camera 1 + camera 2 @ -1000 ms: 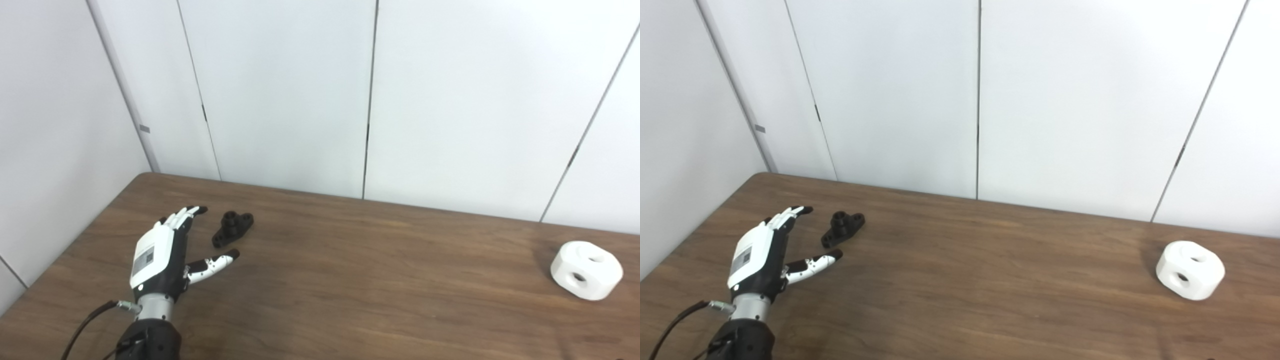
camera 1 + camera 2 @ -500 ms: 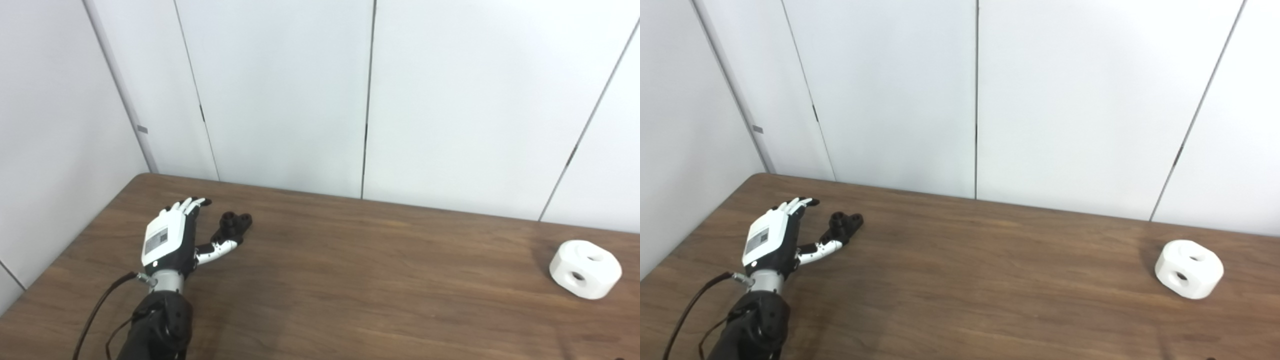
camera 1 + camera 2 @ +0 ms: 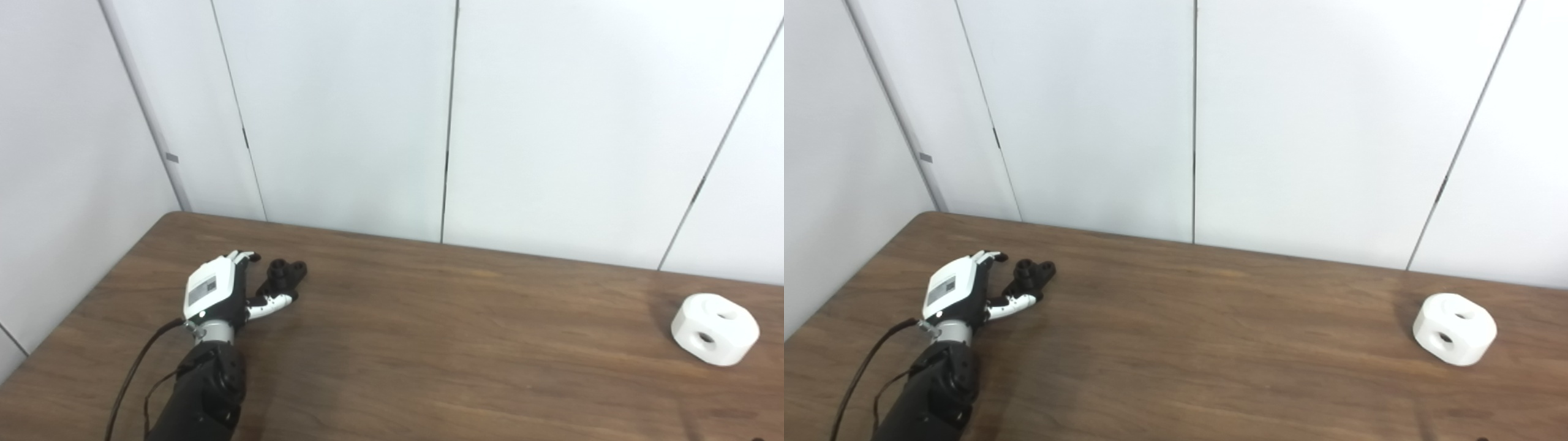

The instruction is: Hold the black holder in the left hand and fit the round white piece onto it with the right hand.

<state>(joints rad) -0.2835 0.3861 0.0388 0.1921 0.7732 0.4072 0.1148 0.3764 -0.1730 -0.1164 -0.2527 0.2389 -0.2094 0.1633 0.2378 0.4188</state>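
- Black holder [image 3: 283, 277]: lies flat on the wooden table [image 3: 429, 343] toward its far left corner. It is small and appears to be rigid moulded plastic, with a raised round boss and flat ears either side. Judged light and stiff, and liable to skate on the smooth wood if nudged.
- Left hand [image 3: 215, 294]: beside the holder, fingers close together and curling in, thumb apart, holding nothing. The thumb [image 3: 269, 302] lies at the holder's near end; whether it touches cannot be told. The other fingers [image 3: 244, 257] reach past its left side.
- Recommended hold: pinch across the flat base, leaving the boss clear and upward for the mating part.
- Round white piece [image 3: 715, 329]: rests at the far right of the table, well apart from the holder. It is a chunky faceted block with round holes in top and side. Judged hard, bulkier and somewhat heavier than the holder; best gripped across its outer facets, holes unobstructed.
- Right hand: not in view; its finger state cannot be told.
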